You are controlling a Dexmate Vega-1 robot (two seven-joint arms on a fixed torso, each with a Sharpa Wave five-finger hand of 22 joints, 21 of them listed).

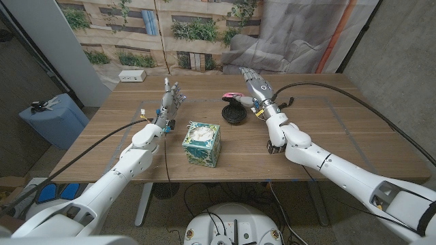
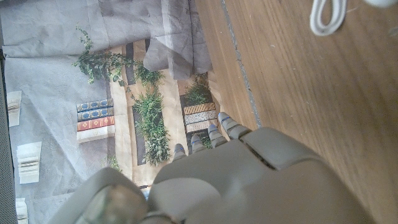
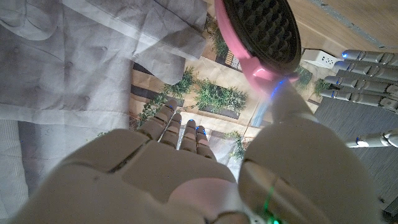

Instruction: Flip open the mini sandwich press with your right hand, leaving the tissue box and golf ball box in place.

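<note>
The mini sandwich press (image 1: 235, 111) stands at the table's far middle with its pink lid (image 1: 234, 94) lifted off the black lower plate. In the right wrist view the lid's ridged black inner plate (image 3: 261, 25) faces my hand. My right hand (image 1: 257, 85) is raised just right of the lid with fingers straight and close together, and its thumb (image 3: 287, 102) reaches the lid's pink rim. The floral tissue box (image 1: 202, 143) stands near the front middle. A small dark box (image 1: 276, 146) lies partly hidden under my right forearm. My left hand (image 1: 172, 102) stands upright left of the tissue box, fingers spread, holding nothing.
A white power strip (image 1: 132, 76) lies at the table's far left corner. A blue bin (image 1: 54, 119) stands on the floor left of the table. Black cables run along both arms. White tissue sticks out of the tissue box's top.
</note>
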